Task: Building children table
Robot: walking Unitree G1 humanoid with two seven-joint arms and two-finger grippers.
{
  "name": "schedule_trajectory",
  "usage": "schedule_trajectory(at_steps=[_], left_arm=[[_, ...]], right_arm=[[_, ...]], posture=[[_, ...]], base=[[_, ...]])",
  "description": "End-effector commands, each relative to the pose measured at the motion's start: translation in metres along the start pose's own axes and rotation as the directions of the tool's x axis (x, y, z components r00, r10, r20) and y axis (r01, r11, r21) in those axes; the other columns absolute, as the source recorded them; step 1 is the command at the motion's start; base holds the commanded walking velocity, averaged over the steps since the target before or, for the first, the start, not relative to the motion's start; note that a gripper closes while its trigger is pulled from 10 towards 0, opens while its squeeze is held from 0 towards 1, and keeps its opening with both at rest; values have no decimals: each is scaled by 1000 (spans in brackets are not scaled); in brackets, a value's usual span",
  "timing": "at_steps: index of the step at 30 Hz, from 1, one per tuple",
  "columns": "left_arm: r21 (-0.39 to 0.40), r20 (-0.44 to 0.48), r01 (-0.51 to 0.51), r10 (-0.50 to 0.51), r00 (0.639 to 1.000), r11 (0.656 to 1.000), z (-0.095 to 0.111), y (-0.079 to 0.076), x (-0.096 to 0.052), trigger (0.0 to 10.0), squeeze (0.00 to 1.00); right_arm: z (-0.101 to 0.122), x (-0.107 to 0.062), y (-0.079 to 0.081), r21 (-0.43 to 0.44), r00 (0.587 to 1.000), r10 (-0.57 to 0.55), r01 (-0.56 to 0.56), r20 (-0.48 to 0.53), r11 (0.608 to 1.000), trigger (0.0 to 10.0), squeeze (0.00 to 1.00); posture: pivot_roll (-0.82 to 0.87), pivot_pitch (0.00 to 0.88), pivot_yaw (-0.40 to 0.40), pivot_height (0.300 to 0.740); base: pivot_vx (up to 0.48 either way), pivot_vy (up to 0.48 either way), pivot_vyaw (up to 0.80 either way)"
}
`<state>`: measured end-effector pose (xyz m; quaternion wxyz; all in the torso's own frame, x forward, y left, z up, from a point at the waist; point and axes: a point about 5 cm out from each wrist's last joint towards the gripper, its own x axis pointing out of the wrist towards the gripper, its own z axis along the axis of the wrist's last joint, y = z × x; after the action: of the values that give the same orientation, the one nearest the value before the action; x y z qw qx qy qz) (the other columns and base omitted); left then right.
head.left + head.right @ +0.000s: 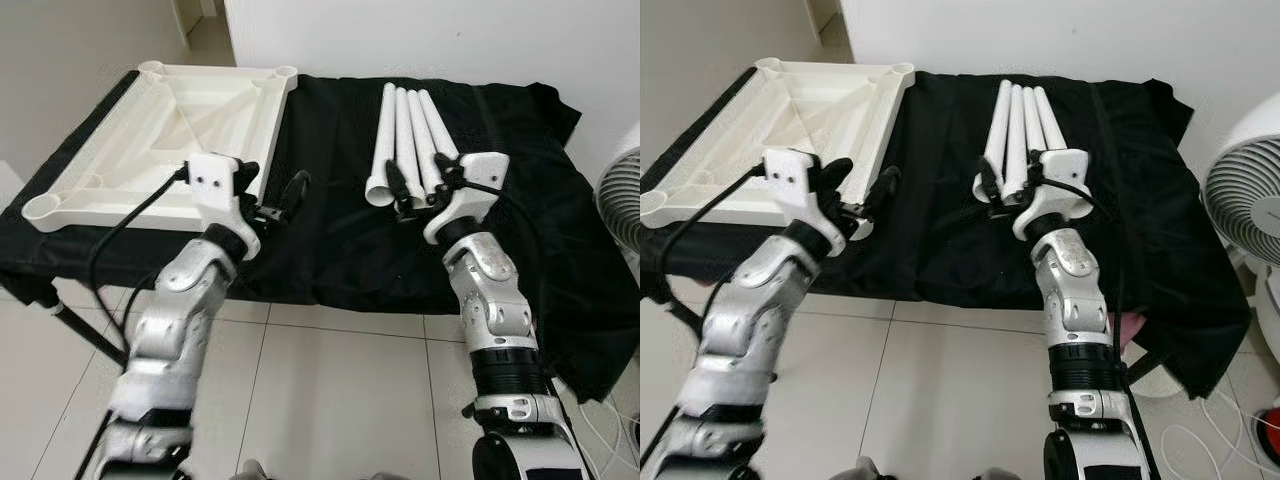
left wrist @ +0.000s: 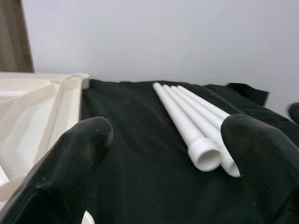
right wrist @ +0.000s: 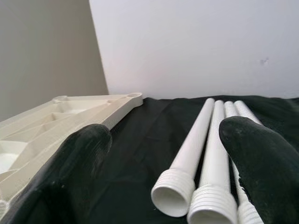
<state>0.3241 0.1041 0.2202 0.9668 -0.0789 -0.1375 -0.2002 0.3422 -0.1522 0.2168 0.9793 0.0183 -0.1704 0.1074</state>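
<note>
Four legs (image 1: 408, 140) lie side by side on the black cloth (image 1: 330, 230), right of the upturned tabletop (image 1: 165, 125), threaded ends toward the robot. Right gripper (image 1: 418, 190) is at those ends, fingers spread, empty. Left gripper (image 1: 272, 195) is at the tabletop's near corner, also spread. I'd take the leg nearest the tabletop, gripping just behind the thread, then lift clear of its neighbours.

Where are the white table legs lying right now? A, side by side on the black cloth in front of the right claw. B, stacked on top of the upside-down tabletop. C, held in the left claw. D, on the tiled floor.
A: the four legs lie side by side on the black cloth, with the open right claw at their near ends.
</note>
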Motion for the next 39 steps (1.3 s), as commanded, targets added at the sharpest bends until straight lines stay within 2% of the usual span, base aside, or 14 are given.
schedule_trajectory(at_steps=[1, 7, 9, 12, 13, 16, 19, 22, 27, 32, 34, 36, 38, 39], left_arm=[[31, -5, -80, 80, 997, 996, -5, 6, 3, 10000, 0], [-9, -80, -206, 205, 976, 978, -20, 23, 1, 10000, 0], [-7, -80, -212, 211, 974, 977, -20, 25, 0, 10000, 0], [98, -37, -190, 194, 980, 977, -24, 30, -10, 10000, 0], [105, -44, -178, 183, 982, 978, -28, 29, -13, 10000, 0], [109, -48, -188, 194, 980, 976, -30, 29, -16, 10000, 0], [46, -72, -258, 261, 963, 965, -34, 35, -24, 10000, 0], [78, -31, -247, 250, 968, 966, -29, 38, -35, 10000, 0], [58, -49, -229, 232, 972, 972, -33, 39, -41, 10000, 0], [132, -96, -266, 279, 955, 955, -43, 53, -55, 10000, 0], [218, -117, -248, 278, 953, 944, -45, 63, -61, 10000, 0], [260, -127, -241, 280, 952, 935, -47, 68, -64, 10000, 0], [241, -141, -298, 338, 931, 923, -48, 82, -70, 10000, 0], [241, -141, -298, 338, 931, 923, -48, 82, -70, 10000, 0]], right_arm=[[-3, 1, 2, -22, 1000, -25, 26, 8, 999, 10000, 0], [-11, -9, 1, -75, 998, -62, 63, 22, 995, 10000, 0], [-11, -10, 1, -85, 998, -66, 67, 21, 994, 10000, 0], [-19, -18, -2, -90, 994, -112, 112, -2, 990, 10000, 0], [-21, -20, -3, -94, 993, -114, 113, -4, 989, 10000, 0], [-22, -21, -3, -107, 993, -116, 115, -4, 988, 10000, 0], [-23, -23, -3, -120, 992, -123, 123, 6, 985, 10000, 0], [-23, -25, -5, -118, 991, -135, 136, 11, 984, 10000, 0], [-23, -26, -6, -120, 991, -136, 136, 8, 983, 10000, 0], [-26, -25, -6, -135, 992, -123, 122, 1, 983, 10000, 0], [-26, -24, -6, -136, 993, -115, 114, 2, 984, 10000, 0], [-26, -23, -5, -136, 993, -114, 113, 4, 984, 10000, 0], [-26, -23, -5, -136, 993, -115, 115, 6, 984, 10000, 0], [-26, -23, -5, -136, 993, -115, 115, 6, 984, 10000, 0]], posture=[[-91, 21, 70, 740], [-104, 23, 76, 740], [-104, 23, 76, 740], [-103, 29, 76, 740], [-105, 25, 81, 740], [-107, 19, 85, 740], [-110, 14, 86, 740], [-109, 8, 85, 740], [-100, 2, 84, 740], [-90, 0, 79, 740], [-80, 0, 77, 740], [-77, 0, 80, 740], [-77, 0, 80, 740], [-77, 0, 80, 740]], base=[[0, 0, 0], [0, 0, 0], [0, 0, 0], [0, 0, 0], [0, 0, 0], [0, 0, 0], [0, 0, 0], [0, 0, 0], [0, 0, 0], [0, 0, 0], [0, 0, 0], [0, 0, 0], [0, 0, 0], [0, 0, 0]])
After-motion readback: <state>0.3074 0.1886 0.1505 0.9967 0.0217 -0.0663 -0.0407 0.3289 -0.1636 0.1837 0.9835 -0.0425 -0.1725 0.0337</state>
